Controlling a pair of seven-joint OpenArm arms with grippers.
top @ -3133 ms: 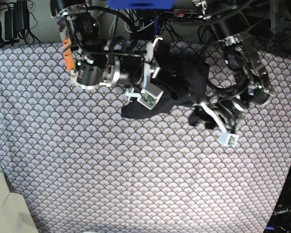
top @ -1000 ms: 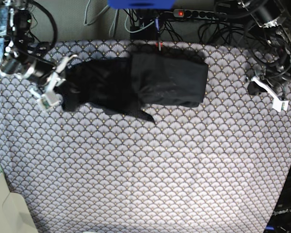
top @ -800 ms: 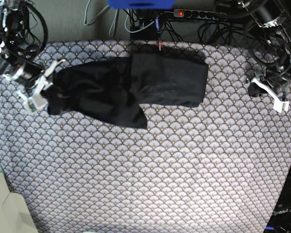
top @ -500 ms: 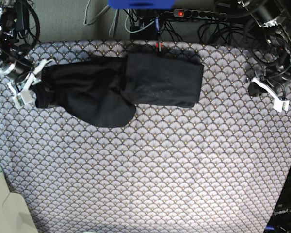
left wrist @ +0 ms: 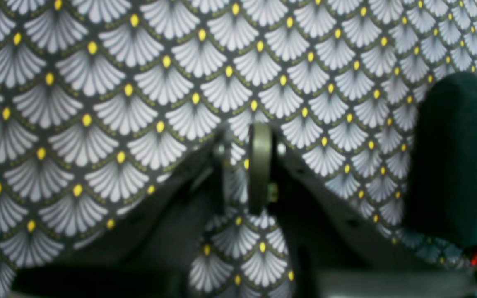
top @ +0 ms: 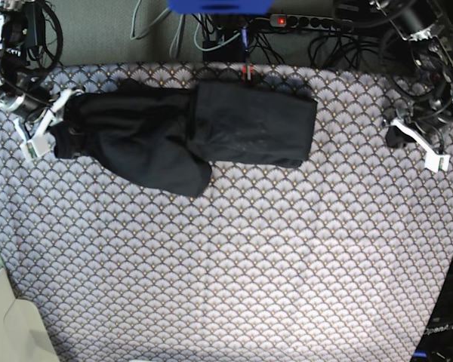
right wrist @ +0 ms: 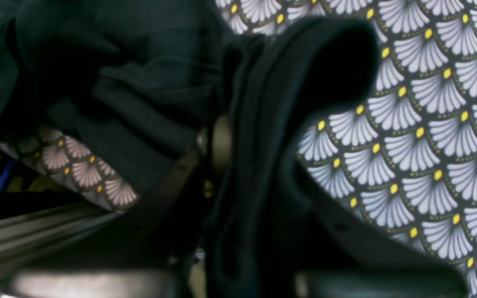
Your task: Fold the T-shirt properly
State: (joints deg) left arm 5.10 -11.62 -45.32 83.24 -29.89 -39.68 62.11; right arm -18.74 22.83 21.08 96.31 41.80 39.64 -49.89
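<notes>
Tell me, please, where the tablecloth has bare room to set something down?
The tablecloth is bare across the whole near half, below the T-shirt, and between it and the left gripper. The far-left corner is crowded by the right gripper gripping cloth.

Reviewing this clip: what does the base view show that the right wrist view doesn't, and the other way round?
Only the base view shows the whole T-shirt spread along the far side of the tablecloth, and the left gripper off to the side, clear of the cloth. Only the right wrist view shows a dark fold caught between the right gripper jaws. Both show the shirt and the scallop pattern.
</notes>
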